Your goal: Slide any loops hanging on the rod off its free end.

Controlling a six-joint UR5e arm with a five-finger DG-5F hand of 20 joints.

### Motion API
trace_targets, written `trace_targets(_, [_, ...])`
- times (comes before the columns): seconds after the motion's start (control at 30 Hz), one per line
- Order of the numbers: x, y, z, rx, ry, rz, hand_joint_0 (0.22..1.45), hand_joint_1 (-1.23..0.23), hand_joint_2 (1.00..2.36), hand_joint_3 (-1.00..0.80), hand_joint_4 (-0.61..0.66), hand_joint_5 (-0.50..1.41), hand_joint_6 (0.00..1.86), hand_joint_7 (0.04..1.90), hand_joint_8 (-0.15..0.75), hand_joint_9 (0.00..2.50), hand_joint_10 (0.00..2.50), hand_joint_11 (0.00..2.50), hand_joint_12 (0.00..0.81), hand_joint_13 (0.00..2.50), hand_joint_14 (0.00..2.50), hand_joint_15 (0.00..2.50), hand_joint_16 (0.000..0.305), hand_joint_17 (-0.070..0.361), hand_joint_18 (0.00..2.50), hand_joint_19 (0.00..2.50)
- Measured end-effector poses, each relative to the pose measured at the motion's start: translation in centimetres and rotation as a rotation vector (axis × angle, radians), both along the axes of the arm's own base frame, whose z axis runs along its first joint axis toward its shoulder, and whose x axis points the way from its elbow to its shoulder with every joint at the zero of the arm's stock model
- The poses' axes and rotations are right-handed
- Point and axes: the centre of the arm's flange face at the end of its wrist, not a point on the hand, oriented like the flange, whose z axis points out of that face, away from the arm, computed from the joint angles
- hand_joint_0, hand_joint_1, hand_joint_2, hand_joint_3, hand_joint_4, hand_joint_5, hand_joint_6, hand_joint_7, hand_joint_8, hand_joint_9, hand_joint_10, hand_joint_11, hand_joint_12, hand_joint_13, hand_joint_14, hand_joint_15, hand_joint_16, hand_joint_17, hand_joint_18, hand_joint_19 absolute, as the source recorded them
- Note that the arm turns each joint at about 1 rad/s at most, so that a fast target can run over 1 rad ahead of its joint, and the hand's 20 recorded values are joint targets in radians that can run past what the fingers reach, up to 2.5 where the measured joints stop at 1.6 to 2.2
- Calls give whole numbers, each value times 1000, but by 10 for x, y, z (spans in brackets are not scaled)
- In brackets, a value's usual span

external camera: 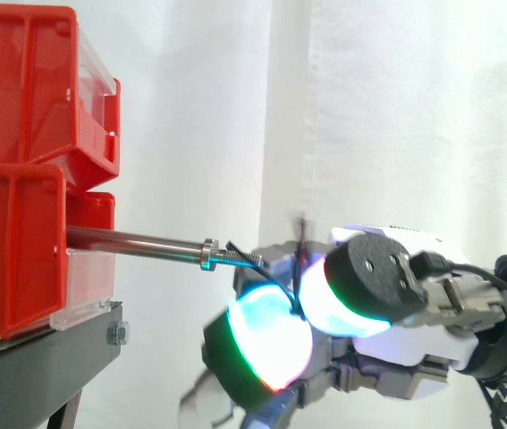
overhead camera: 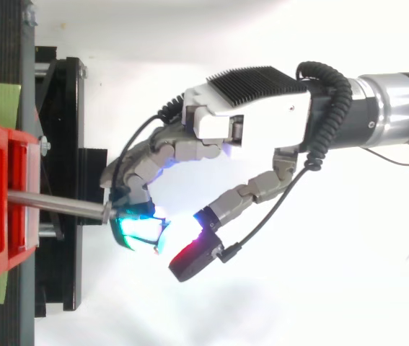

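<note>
pinching a thin dark loop (external camera: 299,284) between glowing pads, the curled hand (external camera: 387,277) sits just past the free end of the rod (external camera: 137,239), which sticks out of the red bins (external camera: 21,179). top view: fingertips (overhead camera: 135,227) touch the rod tip, off the black stand's (overhead camera: 60,144) edge.

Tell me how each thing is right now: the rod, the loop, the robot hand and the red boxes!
rod: sticks out level from the red bins, tip bare.
loop: thin and dark, pinched between the glowing pads, just past the rod's tip.
hand: fingers curled, shut on the loop.
red bins: stacked, resting on the black stand.
</note>
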Motion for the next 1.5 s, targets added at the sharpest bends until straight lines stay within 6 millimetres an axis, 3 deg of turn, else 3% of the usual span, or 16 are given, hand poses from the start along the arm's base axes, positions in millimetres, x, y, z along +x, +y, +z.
trace_targets(0.4, [-28, -1, 6, -63, 241, -29, 606, -688, 1010, -114, 98, -122, 894, 972, 310, 744, 8, 272, 377, 542, 4, 140, 52, 117, 717, 362])
trace_targets(1.27, [-54, 0, 53, -12, 390, -128, 622, -746, 1016, -212, 68, -143, 902, 973, 273, 735, 10, 303, 338, 518, 5, 148, 44, 100, 665, 397])
trace_targets(1.37, [-56, 2, 62, 15, 398, -152, 599, -669, 1014, -237, 119, -134, 902, 1009, 283, 759, 10, 303, 343, 522, 7, 157, 46, 103, 672, 405])
trace_targets(1.5, [-58, 5, 67, 45, 407, -176, 593, -449, 1012, -279, 141, -121, 898, 1057, 285, 785, 10, 293, 342, 511, 6, 177, 46, 103, 635, 450])
